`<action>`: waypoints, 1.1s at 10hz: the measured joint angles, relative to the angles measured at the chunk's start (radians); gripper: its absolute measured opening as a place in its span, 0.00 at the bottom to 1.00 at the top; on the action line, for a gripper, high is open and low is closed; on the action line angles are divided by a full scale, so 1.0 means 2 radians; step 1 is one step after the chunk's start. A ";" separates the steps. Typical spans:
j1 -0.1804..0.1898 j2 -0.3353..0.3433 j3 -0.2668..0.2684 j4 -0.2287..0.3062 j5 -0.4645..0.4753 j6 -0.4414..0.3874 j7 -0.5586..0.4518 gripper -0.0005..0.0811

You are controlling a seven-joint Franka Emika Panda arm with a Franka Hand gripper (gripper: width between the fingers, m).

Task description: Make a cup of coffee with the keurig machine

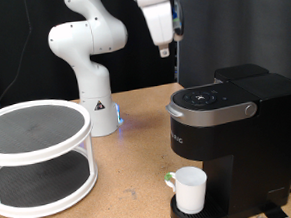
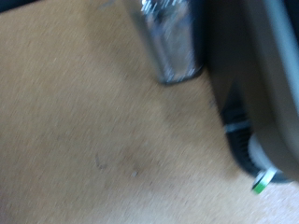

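The keurig machine [image 1: 223, 124] is black and boxy with a silver-rimmed top and stands at the exterior view's right, lid down. The white cup [image 1: 190, 190] stands upright on its drip tray under the spout. My gripper [image 1: 164, 52] hangs high in the air above and a little left of the machine's top, pointing down, fingers apart and holding nothing. The wrist view is blurred. It shows the machine's clear water tank by the brown table and the machine's dark edge [image 2: 266, 75] to one side.
A white two-tier round shelf [image 1: 37, 157] stands on the wooden table [image 1: 130, 180] at the exterior view's left. The arm's white base [image 1: 97, 102] stands behind the table's middle. A small green piece [image 1: 170, 175] shows beside the cup.
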 joint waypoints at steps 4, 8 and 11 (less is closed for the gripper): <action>0.000 0.072 0.017 0.097 0.006 -0.073 0.083 0.99; 0.007 0.052 0.023 0.053 0.007 0.087 0.015 0.99; 0.008 0.054 0.027 0.055 -0.014 0.086 0.004 0.99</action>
